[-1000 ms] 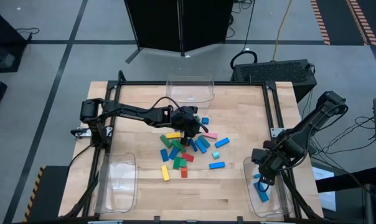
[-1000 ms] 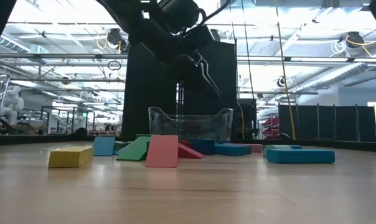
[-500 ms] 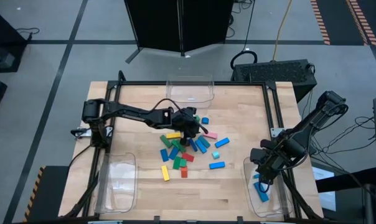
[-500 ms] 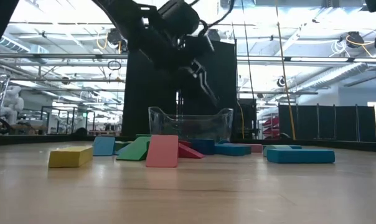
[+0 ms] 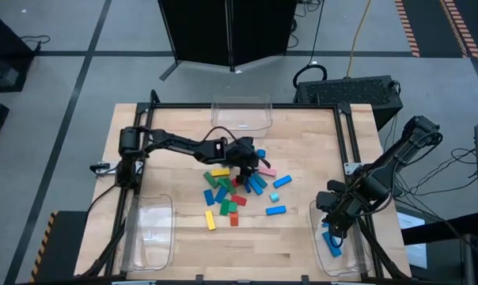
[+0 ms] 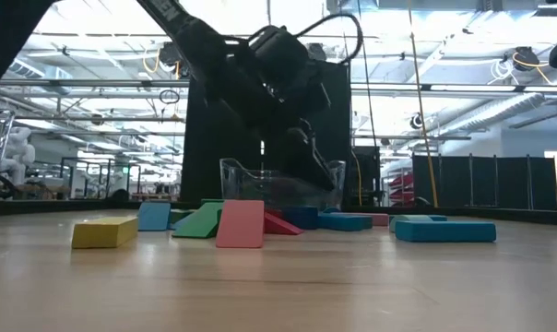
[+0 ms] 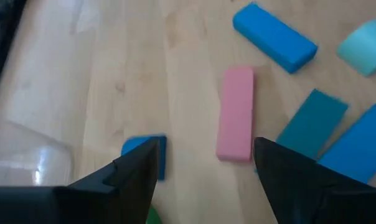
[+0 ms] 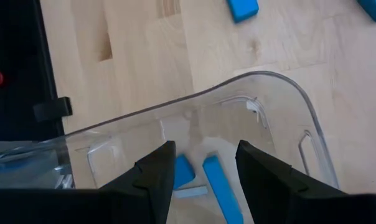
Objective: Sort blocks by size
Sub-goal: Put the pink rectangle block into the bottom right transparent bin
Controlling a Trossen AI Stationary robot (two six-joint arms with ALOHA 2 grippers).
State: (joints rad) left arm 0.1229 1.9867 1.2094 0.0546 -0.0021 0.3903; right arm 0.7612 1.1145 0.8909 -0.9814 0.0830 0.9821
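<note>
Just dropped my left gripper [image 5: 249,158] lower over blocks [image 5: 237,190], jaws now wide, empty; pink bar [image 7: 236,113] next probably.

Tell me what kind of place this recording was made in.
Probably a robotics lab or industrial workshop: a framed wooden table on a grey floor with hazard striping, and ceiling trusses with ducting behind.

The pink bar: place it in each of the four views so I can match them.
High view: pink bar beside the left gripper, at the pile's far right edge.
Low view: far behind the pile, a thin pink strip.
Left wrist view: centre, between the open fingers.
Right wrist view: not in it.
Shared landmark: the blue cube.
</note>
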